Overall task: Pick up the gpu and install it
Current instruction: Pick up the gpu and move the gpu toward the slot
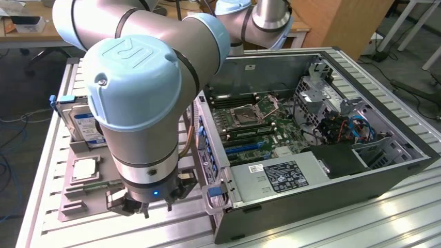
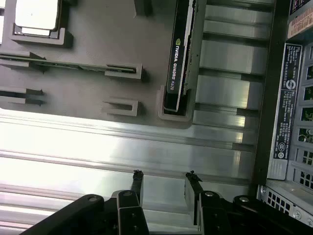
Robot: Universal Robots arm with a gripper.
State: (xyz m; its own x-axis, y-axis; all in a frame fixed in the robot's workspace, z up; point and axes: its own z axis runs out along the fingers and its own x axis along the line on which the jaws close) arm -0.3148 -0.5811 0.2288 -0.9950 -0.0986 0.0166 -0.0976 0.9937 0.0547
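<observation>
The gpu [image 2: 180, 54] is a thin dark card with an NVIDIA Quadro label. It stands on edge in a slot of the grey parts tray [image 2: 98, 39], close to the computer case. My gripper [image 2: 165, 178] hangs open above the aluminium table, a short way off the card's near end, with nothing between its fingers [image 2: 137, 180]. In the exterior view the gripper [image 1: 136, 211] is low over the tray's front corner, just to the exterior view's left of the case, and the arm's bulk hides the card.
The open computer case [image 1: 324, 129] lies on the exterior view's right, showing the motherboard [image 1: 258, 129] and power supply [image 1: 282, 174]. The tray also holds a hard drive [image 1: 84, 124], a CPU chip [image 2: 36, 14] and a memory stick [image 2: 68, 64]. Slatted aluminium table [image 2: 122, 147] runs beneath.
</observation>
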